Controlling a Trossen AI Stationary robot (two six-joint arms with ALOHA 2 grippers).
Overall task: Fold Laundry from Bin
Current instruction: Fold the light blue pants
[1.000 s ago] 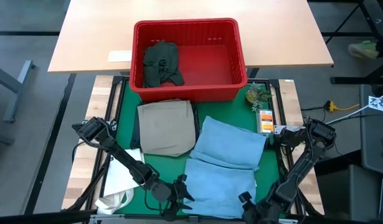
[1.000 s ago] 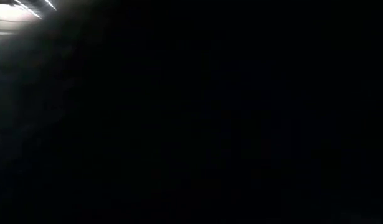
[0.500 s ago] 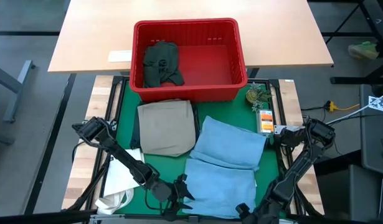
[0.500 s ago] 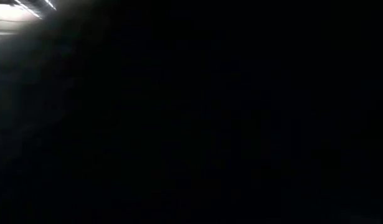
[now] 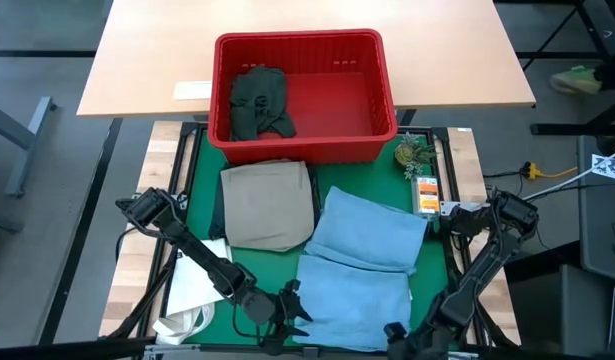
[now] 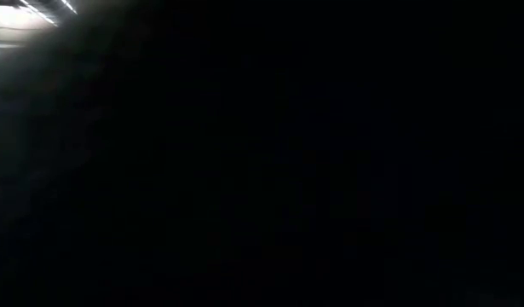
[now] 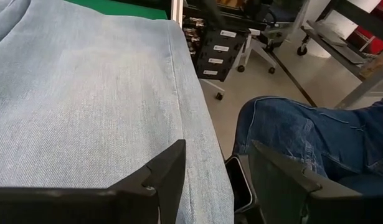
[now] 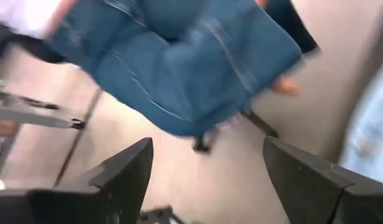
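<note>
A green mat (image 5: 202, 165) covers the tabletop between wooden side strips, and a bare tan desk (image 5: 437, 60) stands beyond it. The bin (image 5: 305, 50) straddles the far edge of the mat, holding a dark green piece (image 5: 259, 100) in its left half. In front of it lie folded khaki trousers (image 5: 267, 205) and, to their right, light blue jeans (image 5: 362, 265) reaching to the near edge. A white bag (image 5: 192, 290) lies at the near left. The low view is almost entirely black.

The left gripper (image 7: 210, 171) sits at the near edge, its fingers (image 7: 169, 168) partly spread and empty over the jeans' hem, which overhangs the tabletop. The right gripper (image 8: 207, 171) hangs off the near right corner, fingers (image 8: 132, 165) wide apart, holding nothing. Beyond the edge a seated person's denim legs (image 7: 309, 134) are close by.

Since the earlier frame the right gripper has opened wider; the garments have not moved.
</note>
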